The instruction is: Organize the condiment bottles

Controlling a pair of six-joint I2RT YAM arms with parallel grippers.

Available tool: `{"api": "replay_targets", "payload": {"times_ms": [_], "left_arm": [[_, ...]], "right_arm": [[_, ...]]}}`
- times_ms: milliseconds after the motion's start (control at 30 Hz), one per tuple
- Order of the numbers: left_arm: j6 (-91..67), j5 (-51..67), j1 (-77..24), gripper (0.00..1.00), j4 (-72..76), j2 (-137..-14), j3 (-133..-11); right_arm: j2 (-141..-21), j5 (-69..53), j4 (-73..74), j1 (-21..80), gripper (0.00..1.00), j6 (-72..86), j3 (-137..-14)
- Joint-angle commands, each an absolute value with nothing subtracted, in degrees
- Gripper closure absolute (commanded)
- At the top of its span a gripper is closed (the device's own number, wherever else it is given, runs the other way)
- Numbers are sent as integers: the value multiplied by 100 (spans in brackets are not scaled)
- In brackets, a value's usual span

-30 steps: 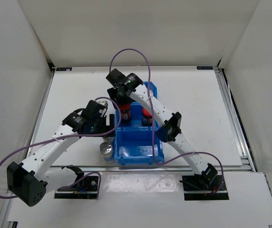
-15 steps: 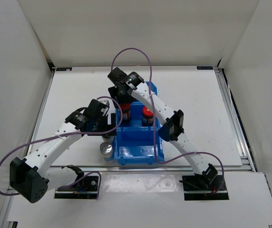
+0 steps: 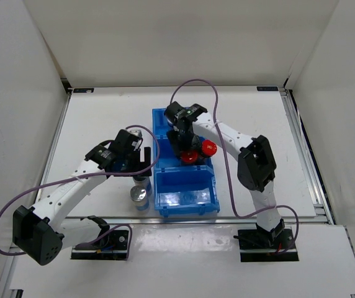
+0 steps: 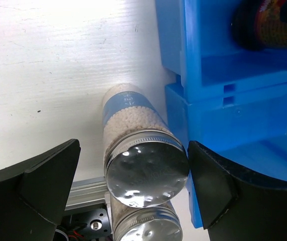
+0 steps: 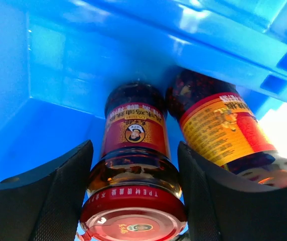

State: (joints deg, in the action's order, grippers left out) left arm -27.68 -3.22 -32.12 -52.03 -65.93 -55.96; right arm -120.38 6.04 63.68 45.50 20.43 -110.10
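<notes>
One red-cap jar (image 5: 132,201) in middle bay of bin (image 3: 187,186) is clamped by right tool (image 5: 133,148). Left tool (image 4: 133,145) gapes around silver-cap jar (image 4: 146,168) on desk (image 4: 43,60) just left of bin; next, probably: close, lift.

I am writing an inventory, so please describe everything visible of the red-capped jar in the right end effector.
The jar is a small clear cylinder, glass by its look, with dark contents, a red portrait label and a red printed cap. It is inside the blue bin, clamped at both sides by the right end effector; a second jar is close beside it.
</notes>
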Motion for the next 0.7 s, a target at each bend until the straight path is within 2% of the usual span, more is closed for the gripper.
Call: {"api": "replay_targets", "payload": {"times_ms": [0,200,433,667], "left_arm": [[-2830,-448,-3234,1,-5150,-6478,-5599],[-2830,-448,-3234,1,-5203,-6538,-5599],[-2830,-448,-3234,1,-5203,-6539,-5599],[-2830,-501,-3234,1,-5203,-6653,-5651]], "right_arm": [[-11663,1000,5617,4903,67,1557,-10671],[-11927,1160,5677,4957,61,1477,-11328],[-12155,1336,5783,4957,60,1424,-11804],[-12382,1380,5643,4957,39,1371,-12276]]}}
